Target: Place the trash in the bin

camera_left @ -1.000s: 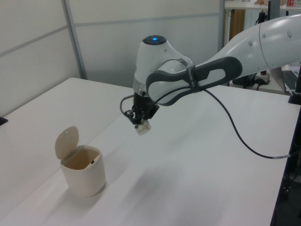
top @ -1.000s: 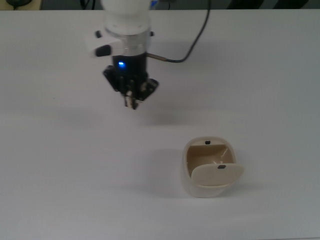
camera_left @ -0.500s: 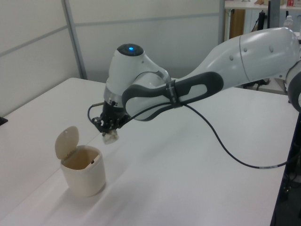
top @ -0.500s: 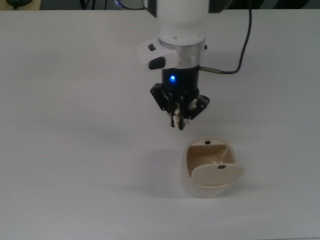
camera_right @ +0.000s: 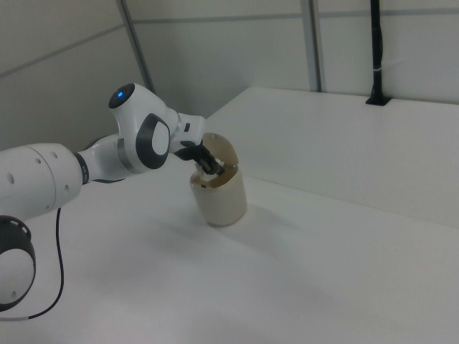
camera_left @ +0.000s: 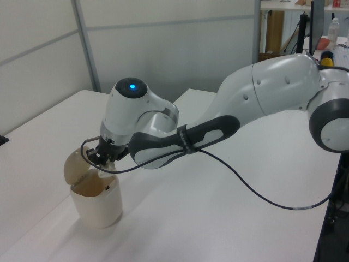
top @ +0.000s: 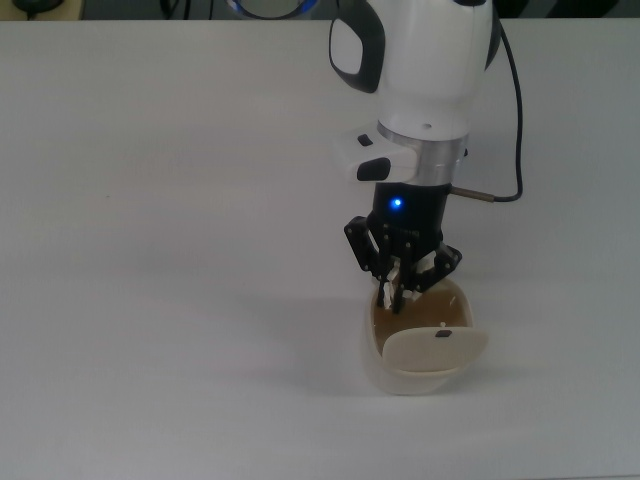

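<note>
A: Item one, the trash (top: 397, 283)?
B: A small off-white paper wad, wrinkled and lumpy. In the top view only a pale sliver shows between the dark fingers, right over the bin's open mouth. In the left view it can be made out.

A: The claw (top: 400, 290)?
B: Black, two-fingered, clamped on the trash, pointing down at the mouth's rear edge. A blue light glows on the dark wrist just above it.

A: Item two, the bin (top: 375, 362)?
B: Cream-beige plastic, smooth, rounded sides, tan inside. Its rounded flap lid (top: 435, 349) is swung up and open, standing at the top view's lower edge of the mouth, with a small dark mark on it. It stands upright on the bench.

A: The arm (camera_left: 256, 98)?
B: Glossy white shells with grey joints, reaching in from the left view's right. A second blue light sits on top of the rounded wrist housing. A black cable (camera_left: 256, 191) loops from near the wrist out over the bench.

A: The bench (top: 150, 250)?
B: Flat, matte white. Pale wall panels stand behind it in the left view and the right view.
</note>
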Robot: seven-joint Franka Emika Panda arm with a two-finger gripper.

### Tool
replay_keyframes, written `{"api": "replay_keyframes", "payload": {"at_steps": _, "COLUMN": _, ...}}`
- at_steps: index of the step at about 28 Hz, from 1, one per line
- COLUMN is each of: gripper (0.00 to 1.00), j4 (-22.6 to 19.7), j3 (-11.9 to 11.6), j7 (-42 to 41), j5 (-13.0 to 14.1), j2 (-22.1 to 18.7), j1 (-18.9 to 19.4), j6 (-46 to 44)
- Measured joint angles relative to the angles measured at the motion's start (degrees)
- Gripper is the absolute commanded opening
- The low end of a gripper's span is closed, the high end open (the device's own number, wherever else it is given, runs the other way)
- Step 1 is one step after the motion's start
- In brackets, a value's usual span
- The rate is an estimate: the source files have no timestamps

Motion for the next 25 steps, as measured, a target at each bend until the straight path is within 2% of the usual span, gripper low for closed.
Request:
{"api": "replay_keyframes", "payload": {"at_steps": 8, "gripper": 1.00, "j4": 0.7, "j3": 0.0, "j7": 2.1, "j5": -1.1, "j2": 1.2, "j1": 0.5, "j6": 0.4}}
{"api": "replay_keyframes", "payload": {"at_steps": 22, "gripper": 1.00, "j4": 1.5, "j3": -0.1, "j7": 2.0, "j5": -1.1, "j2": 0.0, "j1": 0.3, "j6": -1.6}}
{"api": "replay_keyframes", "payload": {"at_steps": 24, "gripper": 1.00, "j4": 1.4, "j3": -0.1, "j7": 0.7, "j5": -0.3, "j2": -1.1, "j1": 0.0, "j6": -5.2}}
{"api": "replay_keyframes", "payload": {"at_steps": 25, "gripper": 1.00, "j4": 1.4, "j3": -0.1, "j7": -0.9, "j5": 1.0, "j2": -1.6, "j1": -0.2, "j6": -7.2}}
